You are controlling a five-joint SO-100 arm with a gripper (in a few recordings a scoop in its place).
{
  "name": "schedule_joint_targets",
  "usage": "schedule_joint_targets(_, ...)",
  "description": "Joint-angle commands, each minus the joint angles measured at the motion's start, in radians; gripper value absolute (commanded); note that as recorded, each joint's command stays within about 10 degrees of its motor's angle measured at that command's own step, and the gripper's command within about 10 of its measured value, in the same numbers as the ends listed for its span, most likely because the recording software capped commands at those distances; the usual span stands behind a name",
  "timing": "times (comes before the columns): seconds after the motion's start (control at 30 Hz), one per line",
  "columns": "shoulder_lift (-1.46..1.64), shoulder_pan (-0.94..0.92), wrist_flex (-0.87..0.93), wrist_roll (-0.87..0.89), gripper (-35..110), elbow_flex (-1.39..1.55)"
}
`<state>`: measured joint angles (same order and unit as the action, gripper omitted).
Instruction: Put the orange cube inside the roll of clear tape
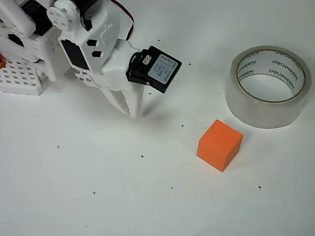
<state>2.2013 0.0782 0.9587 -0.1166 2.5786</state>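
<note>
The orange cube [219, 144] rests on the white table right of centre in the overhead view. Just up and to the right of it lies the roll of clear tape [268, 87], flat on the table, its white printed core facing up and its hole empty. My white gripper [131, 111] hangs at the upper left, well to the left of the cube, its tips pointing down at the table. The two fingers lie close together with nothing between them.
A white perforated base block [20, 74] sits at the left edge by the arm's mount. Small black cross marks dot the white table [123, 196]. Open surface lies between the gripper and the cube.
</note>
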Motion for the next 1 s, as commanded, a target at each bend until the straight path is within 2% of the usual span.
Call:
schedule_joint_targets(0.0,-0.094,0.021,0.003,-0.029,4,-0.171)
schedule_joint_targets(0.5,-0.213,0.031,0.009,-0.061,17,-0.588)
schedule_joint_targets(0.73,-0.279,0.049,0.009,-0.060,26,-0.643)
schedule_joint_targets(0.97,-0.380,0.052,0.009,-0.066,30,-0.726)
